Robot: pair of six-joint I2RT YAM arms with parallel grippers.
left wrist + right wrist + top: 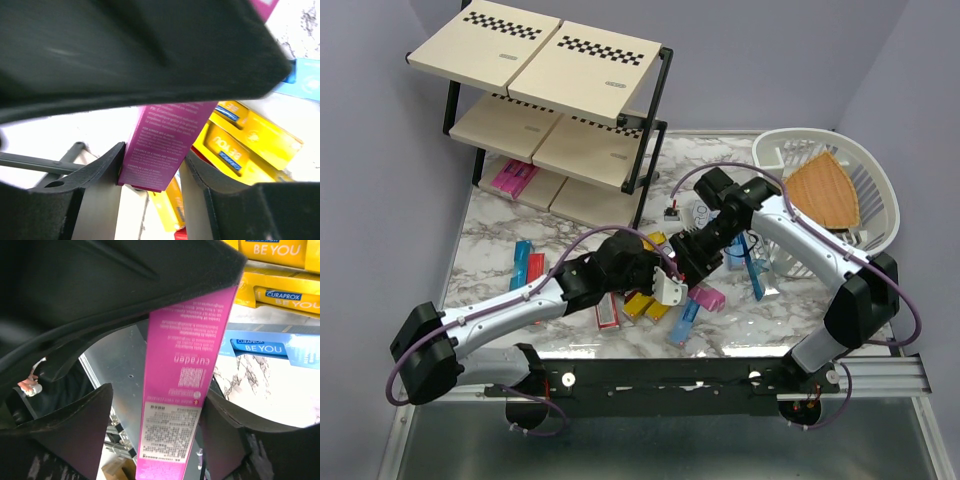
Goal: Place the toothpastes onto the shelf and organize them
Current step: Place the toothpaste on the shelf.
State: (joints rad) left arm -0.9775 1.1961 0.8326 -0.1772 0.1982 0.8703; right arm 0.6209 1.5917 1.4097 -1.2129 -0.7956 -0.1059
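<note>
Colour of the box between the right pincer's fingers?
Pink toothpaste box; the right wrist view shows it best.

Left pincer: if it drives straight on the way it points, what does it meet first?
The pink toothpaste box held between its fingers; past that, probably the yellow boxes, though depth is unclear.

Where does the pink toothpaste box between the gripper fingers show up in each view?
Top external: the pink toothpaste box is mid-picture, just right of the yellow boxes.
Left wrist: centre, between the fingers.
Right wrist: centre, label facing the camera.
Shared landmark: the yellow boxes, right and top right.
</note>
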